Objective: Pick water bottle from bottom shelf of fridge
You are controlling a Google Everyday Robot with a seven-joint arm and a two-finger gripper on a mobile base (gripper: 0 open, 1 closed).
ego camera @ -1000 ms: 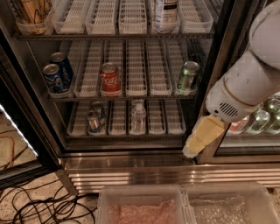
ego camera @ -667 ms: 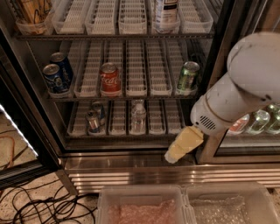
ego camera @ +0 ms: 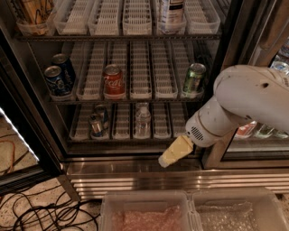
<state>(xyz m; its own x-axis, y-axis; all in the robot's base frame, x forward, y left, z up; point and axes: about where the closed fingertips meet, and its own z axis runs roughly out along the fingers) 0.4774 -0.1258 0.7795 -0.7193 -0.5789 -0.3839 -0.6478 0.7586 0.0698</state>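
Observation:
The water bottle (ego camera: 142,119), small and clear with a white cap, stands upright in the middle lane of the bottom shelf (ego camera: 118,138) of the fridge (ego camera: 135,166). My gripper (ego camera: 173,152), cream-coloured, hangs from the white arm (ego camera: 244,101) in front of the fridge's steel sill. It is outside the shelf, to the right of and below the bottle, pointing down-left and holding nothing.
Two silver-blue cans (ego camera: 97,122) stand left of the bottle. The rack above holds blue cans (ego camera: 58,74), a red can (ego camera: 114,81) and a green can (ego camera: 194,77). A big white-labelled bottle (ego camera: 170,11) stands on top. Plastic bins (ego camera: 146,212) sit below. Cables (ego camera: 40,212) lie on the floor.
My arm has swung left, and the gripper has moved down and slightly left, from beside the right door post to in front of the bottom shelf's right lanes.

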